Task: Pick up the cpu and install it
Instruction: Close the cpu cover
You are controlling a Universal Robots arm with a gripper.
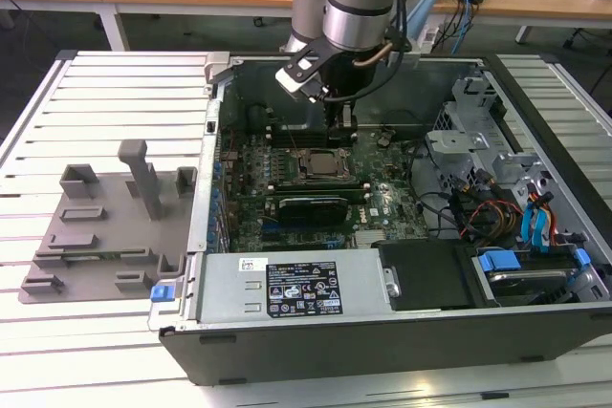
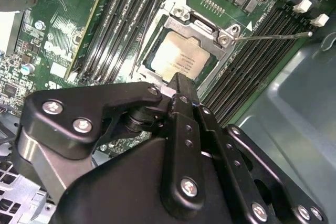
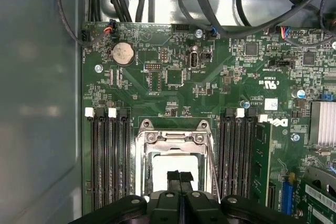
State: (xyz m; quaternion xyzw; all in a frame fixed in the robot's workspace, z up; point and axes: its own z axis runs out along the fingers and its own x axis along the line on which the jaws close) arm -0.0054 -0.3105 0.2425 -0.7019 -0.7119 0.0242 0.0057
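Silvery metal caps the cpu (image 2: 176, 59), lying flat in the socket (image 2: 181, 11) at the motherboard's (image 2: 47, 40) middle, the hand (image 2: 181, 81) pressed together at its edge. Light, stiff and likely fragile underneath, it suits a grip on opposite rims.

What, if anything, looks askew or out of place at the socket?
The cpu lies square in the socket. Only the wire lever looks odd: it juts loose over the memory slots, not latched. The shut pincer is over the cpu.

The silvery cpu (image 2: 177, 59) lies flat in the socket (image 2: 200, 22).
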